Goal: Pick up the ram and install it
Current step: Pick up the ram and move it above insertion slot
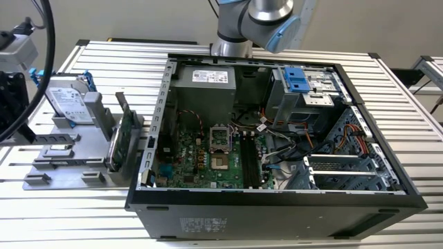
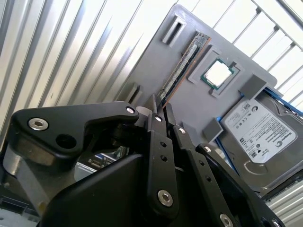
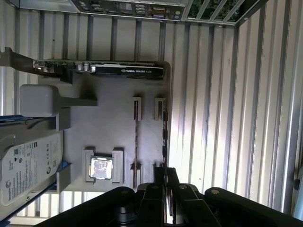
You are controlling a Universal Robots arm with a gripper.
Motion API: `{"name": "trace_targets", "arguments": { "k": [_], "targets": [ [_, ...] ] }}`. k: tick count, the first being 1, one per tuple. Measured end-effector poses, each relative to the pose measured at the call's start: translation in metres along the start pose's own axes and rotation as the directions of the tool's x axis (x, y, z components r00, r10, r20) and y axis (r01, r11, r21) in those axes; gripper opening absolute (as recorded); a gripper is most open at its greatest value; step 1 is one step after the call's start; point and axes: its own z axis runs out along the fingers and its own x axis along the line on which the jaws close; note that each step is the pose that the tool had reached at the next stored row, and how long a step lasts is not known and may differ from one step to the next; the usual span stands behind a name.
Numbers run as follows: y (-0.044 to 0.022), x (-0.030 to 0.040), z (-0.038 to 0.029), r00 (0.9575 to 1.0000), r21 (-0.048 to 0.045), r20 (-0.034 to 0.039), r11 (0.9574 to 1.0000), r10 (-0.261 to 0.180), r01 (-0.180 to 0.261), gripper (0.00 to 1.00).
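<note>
The ram [image 2: 183, 64] is a thin dark stick standing on its long edge in slotted holders of the grey tray [image 2: 189, 109], beside a square processor chip [image 2: 218, 74]. In the first wrist view the ram [image 3: 136, 137] shows as a narrow line between two pairs of holders. My gripper [image 2: 161, 106] hangs above the tray near one end of the ram, fingers closed with another ram stick between them. In the first wrist view the gripper [image 3: 165, 171] sits a little to the side of the ram's line, towards the tray's edge.
The tray [image 1: 62, 155] lies at the exterior view's left and also holds a silver hard drive [image 1: 69, 104] and an upright green expansion card [image 1: 123, 140]. The open computer case [image 1: 277, 207] is beside it, with its memory slots [image 1: 248, 161] on the motherboard. The arm's base [image 1: 249, 21] stands behind.
</note>
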Motion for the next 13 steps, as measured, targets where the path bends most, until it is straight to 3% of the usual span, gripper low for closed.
{"name": "trace_targets", "arguments": {
  "k": [13],
  "targets": [
    [0.0001, -0.0001, -0.0077, 1.0, -0.0001, -0.0001, 1.0, 0.0, 0.0, 0.0]
  ]
}}
